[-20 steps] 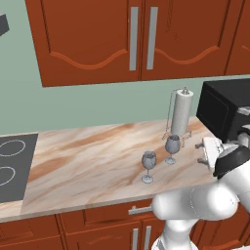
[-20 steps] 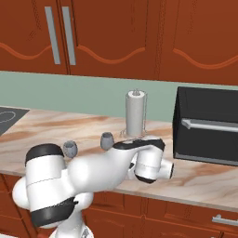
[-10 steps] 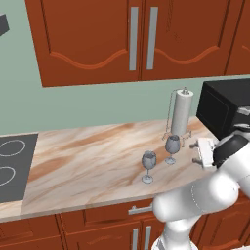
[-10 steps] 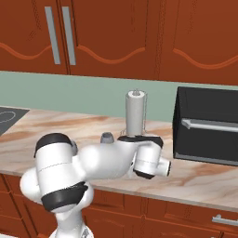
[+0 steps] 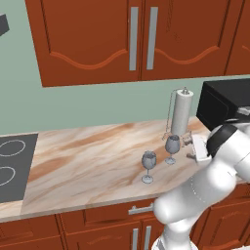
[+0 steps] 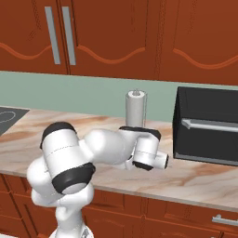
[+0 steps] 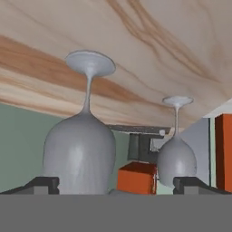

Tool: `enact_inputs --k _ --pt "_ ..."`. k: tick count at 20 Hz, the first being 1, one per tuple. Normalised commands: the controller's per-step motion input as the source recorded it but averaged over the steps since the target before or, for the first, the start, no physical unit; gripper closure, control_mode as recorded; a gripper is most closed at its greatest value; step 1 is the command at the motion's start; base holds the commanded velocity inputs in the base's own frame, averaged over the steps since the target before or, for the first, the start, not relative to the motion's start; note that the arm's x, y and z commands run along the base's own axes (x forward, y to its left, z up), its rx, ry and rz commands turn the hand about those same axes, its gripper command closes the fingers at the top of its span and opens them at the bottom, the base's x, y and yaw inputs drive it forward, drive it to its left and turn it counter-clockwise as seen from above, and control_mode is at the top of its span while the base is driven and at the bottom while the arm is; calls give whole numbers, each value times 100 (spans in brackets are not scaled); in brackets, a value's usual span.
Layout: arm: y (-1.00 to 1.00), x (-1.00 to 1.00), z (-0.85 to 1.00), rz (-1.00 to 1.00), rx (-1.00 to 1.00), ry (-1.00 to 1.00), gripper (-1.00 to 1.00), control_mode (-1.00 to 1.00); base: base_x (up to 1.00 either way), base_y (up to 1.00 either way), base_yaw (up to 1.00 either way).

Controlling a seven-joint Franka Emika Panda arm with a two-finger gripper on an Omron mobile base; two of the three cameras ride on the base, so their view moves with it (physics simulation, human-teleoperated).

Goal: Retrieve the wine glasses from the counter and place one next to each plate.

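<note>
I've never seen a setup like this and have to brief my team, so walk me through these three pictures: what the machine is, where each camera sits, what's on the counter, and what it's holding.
It is a rendered kitchen with a white robot arm on a base.

Two pictures come from cameras on the base, behind the arm to its left and right. The third comes from a camera on the hand and is rolled, so the counter appears on top.

On the marbled counter stand two wine glasses, the nearer glass and the farther glass, plus a paper towel roll, a black oven and a cooktop.

The hand is open and holds nothing; the nearer glass sits just ahead of its fingers.
</note>
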Motion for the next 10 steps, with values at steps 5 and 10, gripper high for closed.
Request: enact_inputs --k 5,10 --pt "2 33 -11 0 0 8 -100 -100 0 0 0" --pt "0 24 -21 0 0 6 -100 -100 0 0 0"
